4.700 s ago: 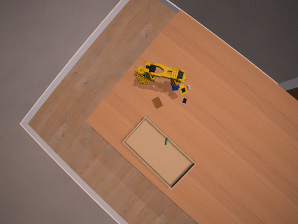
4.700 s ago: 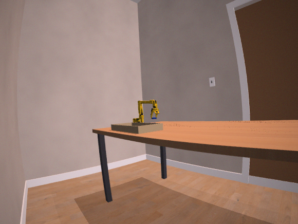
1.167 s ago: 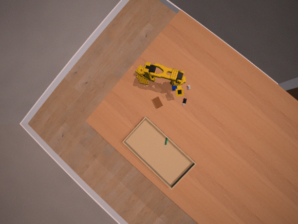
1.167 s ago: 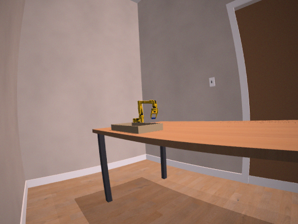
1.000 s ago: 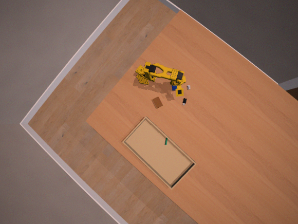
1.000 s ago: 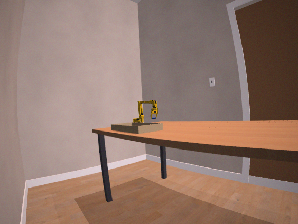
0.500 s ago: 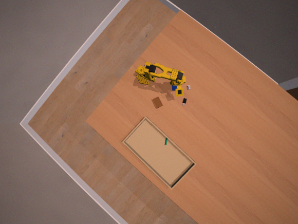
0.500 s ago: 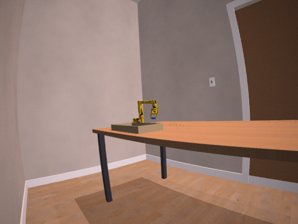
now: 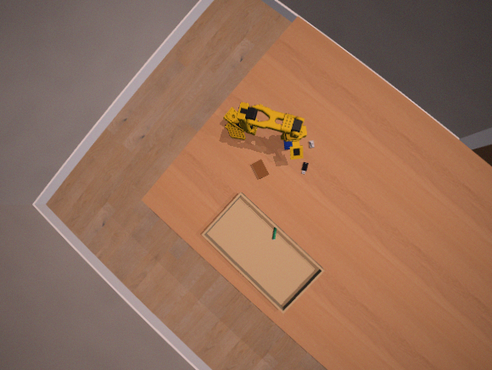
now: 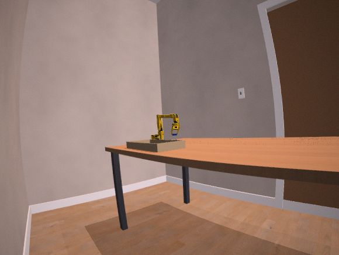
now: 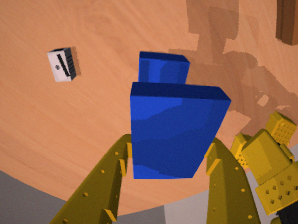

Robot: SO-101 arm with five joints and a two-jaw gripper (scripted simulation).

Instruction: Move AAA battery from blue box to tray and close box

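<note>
Closing step in hand: the yellow gripper (image 11: 169,163), jaws pinching the blue box lid (image 11: 174,129), hangs above the blue box base (image 11: 162,67) at frame centre, ready to descend squarely, while the green AAA battery (image 9: 274,233) lies in the tan tray (image 9: 220,212).

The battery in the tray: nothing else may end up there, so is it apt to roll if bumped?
Probably. The battery looks slim and cylindrical, lying on its side on the tray's flat floor, so a nudge could roll it. The raised rim should likely keep it inside.
</note>
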